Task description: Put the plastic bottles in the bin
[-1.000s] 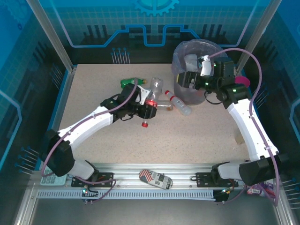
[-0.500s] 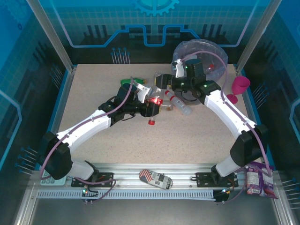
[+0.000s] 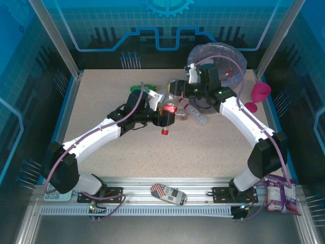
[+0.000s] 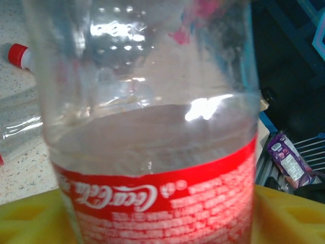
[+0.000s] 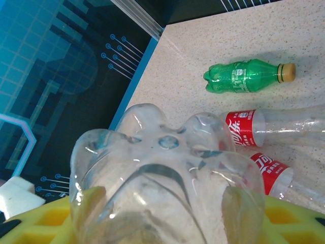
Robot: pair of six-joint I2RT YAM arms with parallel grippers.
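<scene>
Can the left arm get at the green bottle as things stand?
Probably not yet. The green bottle lies free on the table close beside the left wrist, so reach looks fine, but a red-labelled bottle sits between the left jaws and would have to go first.

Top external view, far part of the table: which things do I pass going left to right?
green bottle → bin → pink cup
</scene>
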